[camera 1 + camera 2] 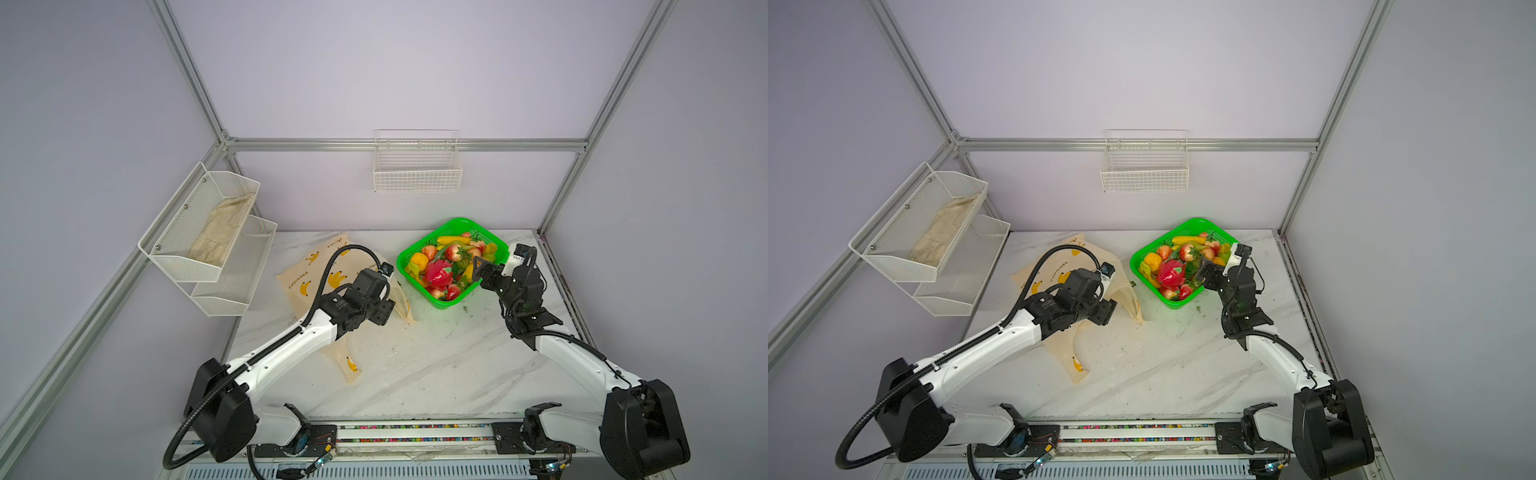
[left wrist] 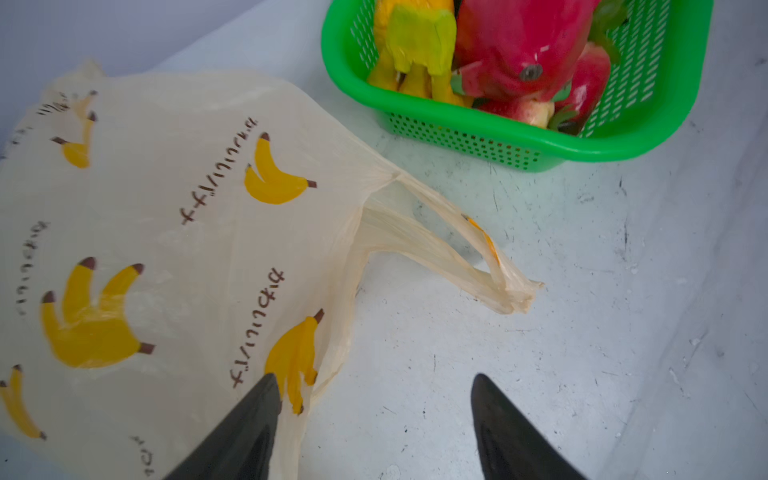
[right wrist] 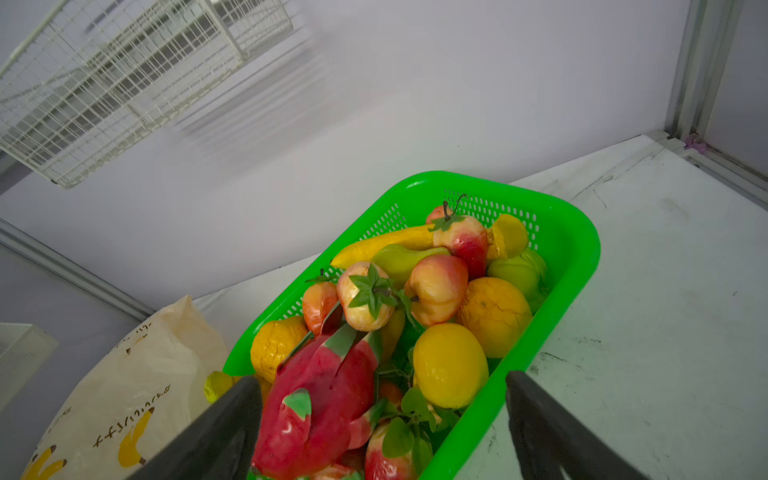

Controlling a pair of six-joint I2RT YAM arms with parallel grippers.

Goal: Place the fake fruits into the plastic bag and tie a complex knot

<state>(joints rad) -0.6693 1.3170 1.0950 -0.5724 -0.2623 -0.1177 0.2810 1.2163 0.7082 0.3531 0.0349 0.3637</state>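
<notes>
In both top views, a white marble tabletop (image 1: 415, 365) sits between lilac walls (image 1: 374, 75) edged with an aluminium frame (image 1: 415, 144). A wire basket (image 1: 417, 166) hangs at 12 o'clock. A mesh shelf (image 1: 226, 291) holding a pale cloth (image 1: 222, 232) is at 9. The plastic bag (image 1: 305, 270) lies flat toward 10 o'clock, its long axis running 11 to 5 and its handle loops (image 1: 353, 368) pointing to 5. The fake fruits (image 1: 438, 272) fill a green basket (image 1: 451, 222) at 1 o'clock. The left claw (image 1: 384, 311) hangs over the bag's mouth end; I think its tips are hidden here. The right claw (image 1: 478, 270) is at the basket's 4 o'clock rim.

In the left wrist view, the left claw (image 2: 376, 376) is spread and holds nothing. One finger (image 2: 249, 428) is over the bag's edge, the other over bare marble.

In the right wrist view, the right claw (image 3: 381, 376) gapes wide and holds nothing. One finger is above the heaped fruit, the other outside the rim.
</notes>
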